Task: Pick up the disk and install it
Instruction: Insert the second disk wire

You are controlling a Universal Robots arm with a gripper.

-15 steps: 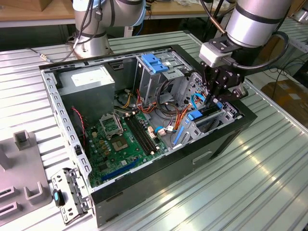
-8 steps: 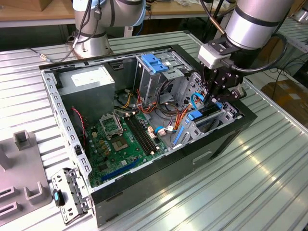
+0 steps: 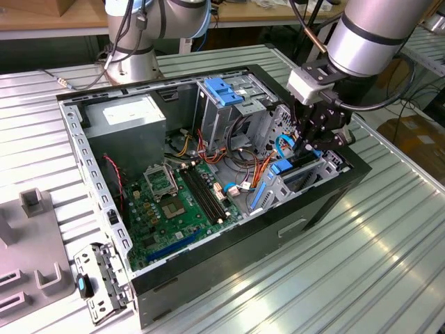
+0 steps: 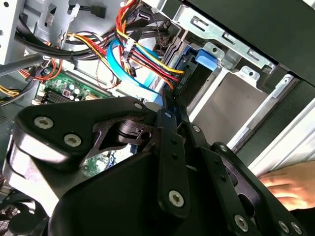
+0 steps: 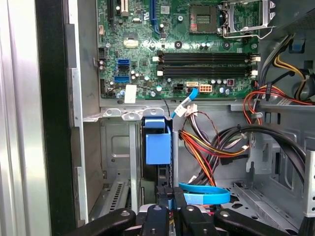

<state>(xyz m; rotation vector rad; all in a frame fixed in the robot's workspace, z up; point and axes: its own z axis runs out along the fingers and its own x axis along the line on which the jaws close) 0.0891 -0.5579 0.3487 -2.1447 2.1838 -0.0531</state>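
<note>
The gripper (image 3: 311, 144) reaches into the open computer case (image 3: 97, 181) on the counter (image 3: 361, 257), jaws shut and empty over the edge of the disk (image 5: 158, 147), which stands edge-up in the case's drive bay (image 3: 306, 170), directly beneath the jaws.

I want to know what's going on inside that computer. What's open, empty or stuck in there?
computer case: open, side cover off, lying on the table.
memory slots: empty.
disk: in the drive bay, blue end showing.
gripper: down inside the case, at the disk.
metal bracket: lying outside the case.
</note>
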